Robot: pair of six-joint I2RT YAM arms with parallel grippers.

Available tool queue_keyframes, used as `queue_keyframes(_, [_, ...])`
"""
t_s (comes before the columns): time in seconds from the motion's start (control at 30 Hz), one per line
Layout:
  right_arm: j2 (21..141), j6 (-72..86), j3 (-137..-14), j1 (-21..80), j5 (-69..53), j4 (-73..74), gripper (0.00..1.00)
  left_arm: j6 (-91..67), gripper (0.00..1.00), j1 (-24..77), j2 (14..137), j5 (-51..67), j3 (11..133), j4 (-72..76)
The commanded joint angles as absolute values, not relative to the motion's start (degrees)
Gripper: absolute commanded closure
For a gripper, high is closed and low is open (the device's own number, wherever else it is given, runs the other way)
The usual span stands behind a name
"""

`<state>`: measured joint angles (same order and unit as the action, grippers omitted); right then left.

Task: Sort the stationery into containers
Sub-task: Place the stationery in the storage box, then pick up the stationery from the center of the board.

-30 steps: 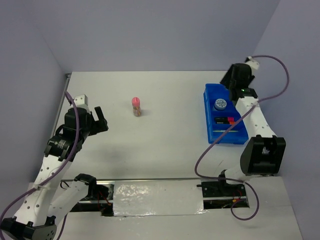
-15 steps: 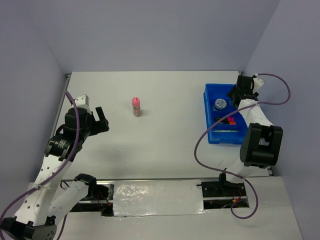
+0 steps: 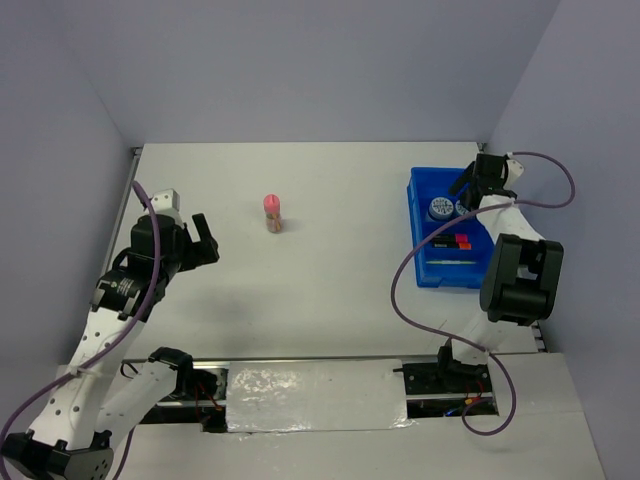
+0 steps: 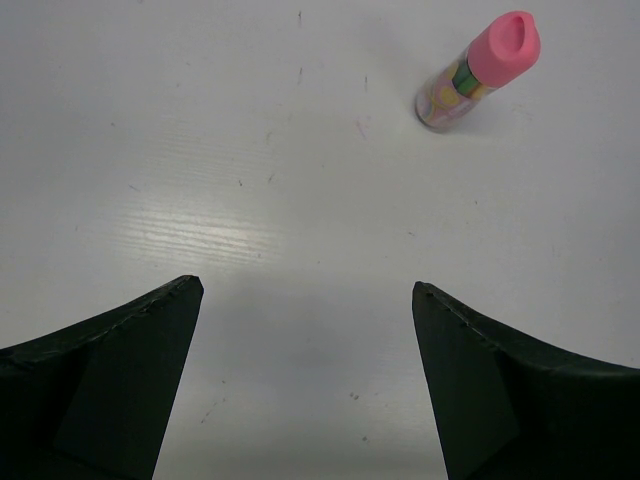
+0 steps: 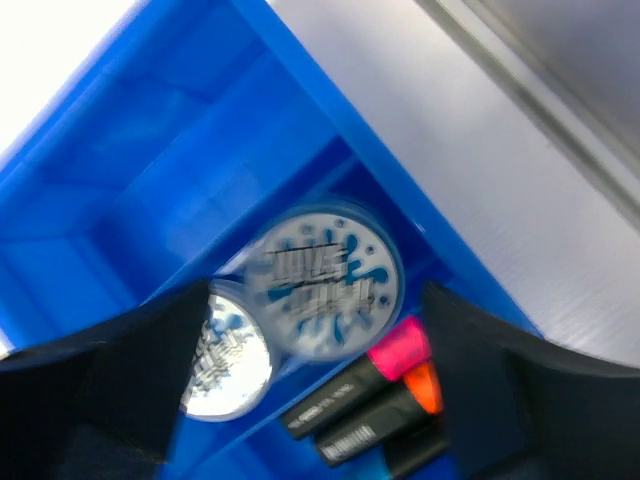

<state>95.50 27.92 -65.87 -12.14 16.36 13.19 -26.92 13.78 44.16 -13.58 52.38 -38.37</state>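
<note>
Right jaws shifted over tray (image 3: 414,205); rolls (image 5: 325,280): 2; highlighters (image 5: 345,400): 3; tube (image 3: 272,213): 1

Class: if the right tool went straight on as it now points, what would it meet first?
Probably the patterned roll beside the pink-capped highlighter, in the blue tray; depth is unclear.

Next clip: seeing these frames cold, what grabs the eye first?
The bright blue tray at the table's far right stands out, with the open right gripper over it. Inside it, two blue-white patterned rolls lie side by side next to pink- and orange-capped highlighters. The pink-topped tube stands alone mid-table, ahead of the open left gripper.
</note>
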Motion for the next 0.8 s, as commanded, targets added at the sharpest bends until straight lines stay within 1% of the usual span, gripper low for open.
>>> queue_keyframes(0.0, [94.49,28.04,-70.66,-12.13,15.03,12.91,0.00,-26.63,0.01,13.45,44.47,-13.53,52.56,-36.47])
queue_keyframes(0.1, [93.08,27.60,-72.50,-12.22,14.24,14.85,0.00,-30.92,0.01,13.54,45.43,-12.57,51.95,-36.65])
queue_keyframes(0.13, [92.73,27.68,-73.55,-12.13,14.15,15.90,0.00,-34.68,0.01,13.54,45.79,-11.70,51.16,-35.78])
queue_keyframes(0.17, [92.29,27.60,-73.83,-12.04,12.85,16.95,0.00,-36.54,0.01,13.54,46.05,-8.56,48.37,-34.12])
queue_keyframes(0.23, [89.66,26.73,-73.39,-10.12,10.56,17.23,0.00,-42.15,0.01,14.23,47.37,-6.42,44.75,-25.52])
queue_keyframes(0.27, [88.60,26.02,-72.95,-8.63,8.46,16.44,0.00,-43.49,0.01,17.02,48.07,-7.81,41.00,-21.14])
queue_keyframes(0.3, [86.59,25.41,-72.78,-6.70,8.00,16.44,0.00,-44.29,0.01,18.79,51.56,-9.48,40.09,-17.35])
queue_keyframes(0.33, [85.79,23.49,-73.21,-1.63,8.09,17.57,0.00,-44.56,0.01,22.81,54.20,-13.23,40.86,-12.36])
queue_keyframes(0.37, [84.56,22.42,-73.56,1.55,8.78,18.19,0.00,-43.78,0.01,25.03,59.88,-15.10,42.00,-10.39])
queue_keyframes(0.43, [83.24,20.92,-72.87,7.78,7.48,18.89,0.00,-39.76,0.01,29.86,64.84,-20.10,44.37,-6.44])
queue_keyframes(0.47, [81.41,19.87,-71.90,8.95,5.56,17.59,0.00,-38.60,0.01,33.89,66.86,-26.22,46.12,-3.20])
queue_keyframes(0.5, [80.43,19.86,-69.28,9.92,1.27,17.06,0.00,-35.97,0.01,34.53,70.54,-26.45,46.58,-1.25])
queue_keyframes(0.6, [76.74,20.30,-63.22,12.04,-5.33,12.84,0.00,-32.98,0.01,34.98,76.01,-27.77,46.23,7.53])
queue_keyframes(0.7, [73.40,20.65,-59.87,13.01,-7.81,11.34,0.00,-32.09,0.01,35.07,83.04,-33.37,49.12,9.14])
queue_keyframes(0.77, [70.77,21.61,-57.23,12.92,-8.96,8.80,0.00,-30.86,0.01,34.89,87.95,-34.71,51.76,11.23])
